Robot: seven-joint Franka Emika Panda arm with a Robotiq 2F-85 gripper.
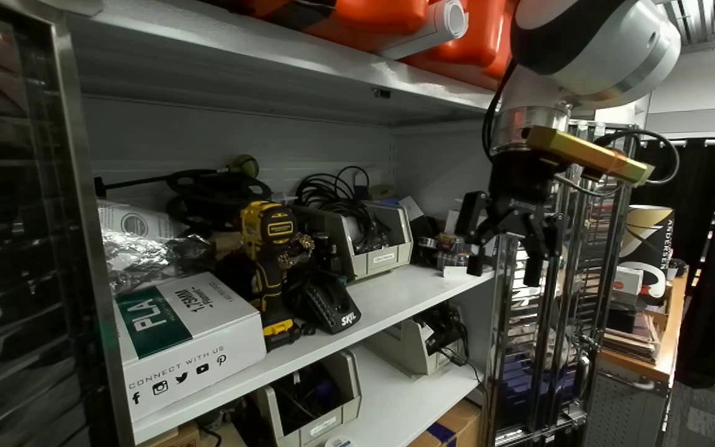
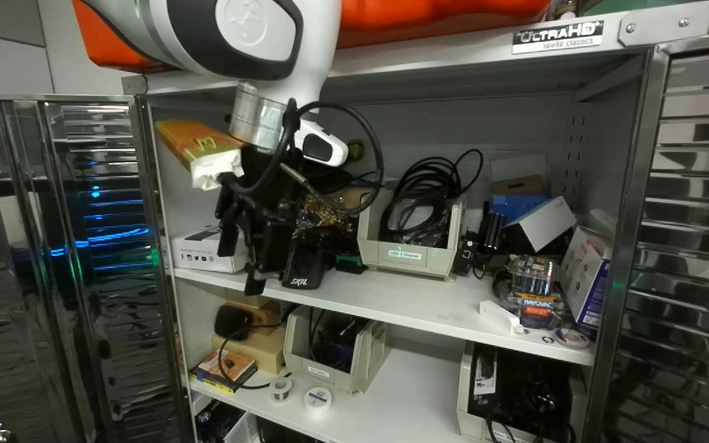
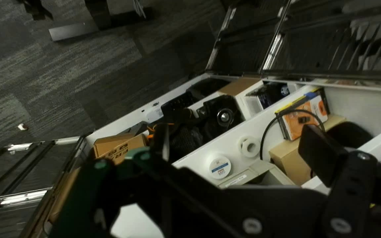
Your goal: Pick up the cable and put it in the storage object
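My gripper (image 1: 503, 268) is open and empty, in front of the shelves; it also shows in an exterior view (image 2: 245, 261) and the wrist view (image 3: 240, 143). A thin black cable (image 2: 221, 357) loops over the lower shelf's left end, and it arcs over an orange package in the wrist view (image 3: 262, 142). A coil of black cable (image 2: 394, 206) lies in the grey upper bin (image 2: 379, 255), shown in both exterior views. A grey bin (image 2: 324, 374) on the lower shelf holds dark items; part shows in the wrist view (image 3: 236, 180). Which cable and storage object are meant is unclear.
A yellow drill (image 1: 264, 248), a SKIL charger (image 1: 332, 307) and a white PLA box (image 1: 208, 335) stand on the upper shelf. Another grey bin with cables (image 2: 465, 400) stands lower right. White spools (image 2: 317, 400) lie on the lower shelf. Metal doors (image 2: 84, 277) flank the cabinet.
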